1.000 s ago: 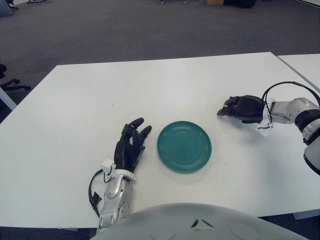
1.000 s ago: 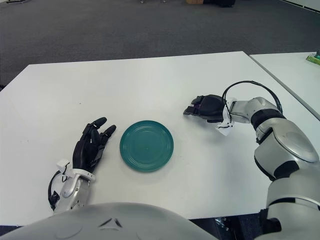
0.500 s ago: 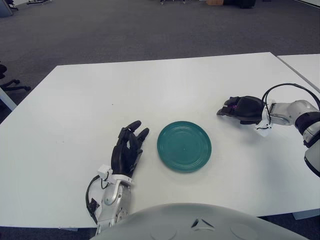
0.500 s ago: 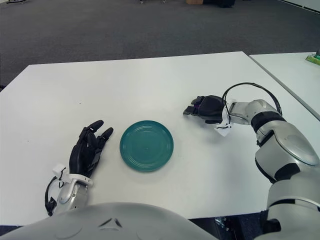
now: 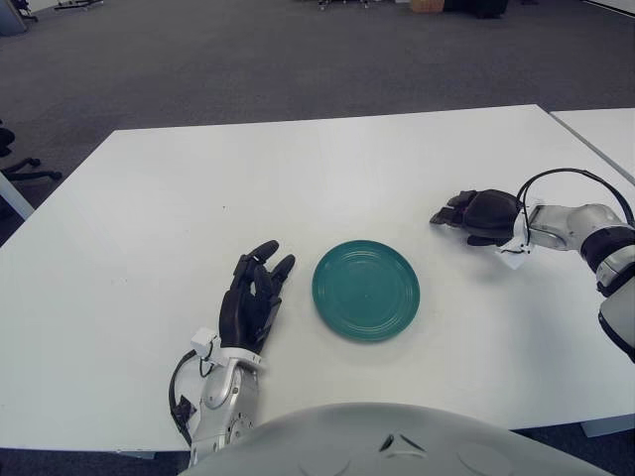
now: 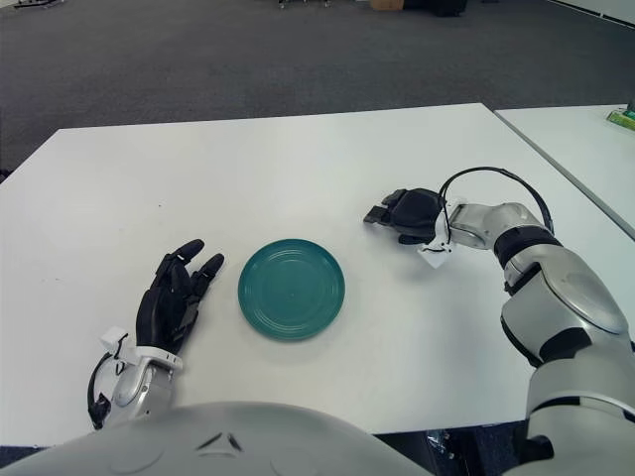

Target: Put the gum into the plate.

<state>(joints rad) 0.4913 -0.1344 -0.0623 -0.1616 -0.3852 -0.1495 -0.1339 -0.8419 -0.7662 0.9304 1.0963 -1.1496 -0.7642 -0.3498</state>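
A round teal plate [image 5: 365, 290] lies empty in the middle of the white table [image 5: 298, 169]. My right hand [image 5: 458, 211] shows to the right of the plate and a little farther back, palm down, black fingers curled low over the tabletop. The gum is hidden under those fingers. My left hand [image 5: 253, 296] shows just left of the plate, fingers relaxed and spread, holding nothing.
A second white table [image 5: 607, 127] stands to the right across a narrow gap, with a green object [image 6: 623, 117] at its far edge. A black cable [image 5: 556, 177] loops above my right wrist. Grey carpet lies beyond the table.
My right hand has rolled palm down and sunk a little, so the purple bit seen between its fingers no longer shows. My left hand drew back slightly toward me.
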